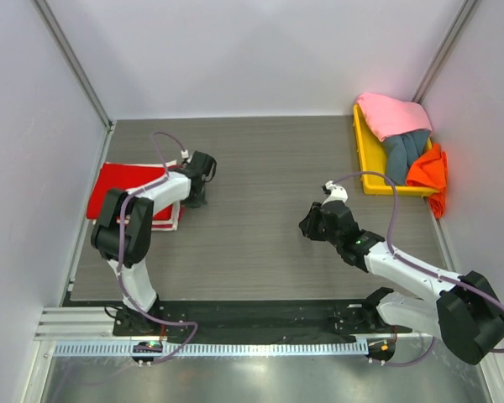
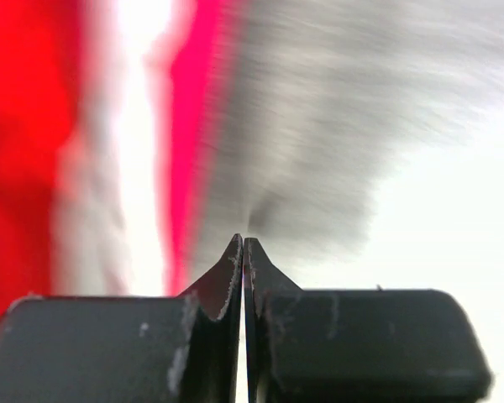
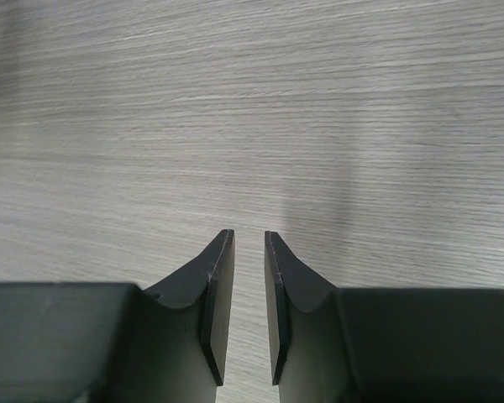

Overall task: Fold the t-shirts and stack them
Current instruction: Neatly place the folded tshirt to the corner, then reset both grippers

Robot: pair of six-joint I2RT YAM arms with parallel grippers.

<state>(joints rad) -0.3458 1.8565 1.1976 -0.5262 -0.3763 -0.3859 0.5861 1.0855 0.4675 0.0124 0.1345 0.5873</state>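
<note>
Overhead view of the grey wood-grain bench (image 1: 260,168), as you see it from above and behind the arm bases. At your left, a folded bright red t-shirt (image 1: 109,189) lies flat near the left wall; a strip of cream-white t-shirt (image 1: 175,220) shows at its near right edge, partly hidden by the left arm (image 1: 164,191). That arm reaches over the red cloth, its wrist ending just beside the shirt's right edge. In your left wrist view, which is blurred, the left jaws are pressed together with nothing between them, and red and white cloth fills the left side. At the far right corner, the yellow tray (image 1: 365,159) holds a pink t-shirt (image 1: 395,116), a grey-blue t-shirt (image 1: 403,151) and an orange t-shirt (image 1: 428,172); the orange one spills over the tray's right near edge. Your right arm (image 1: 403,269) extends over bare bench, well apart from both groups of shirts. The right jaws stand slightly apart, gripping nothing.
</note>
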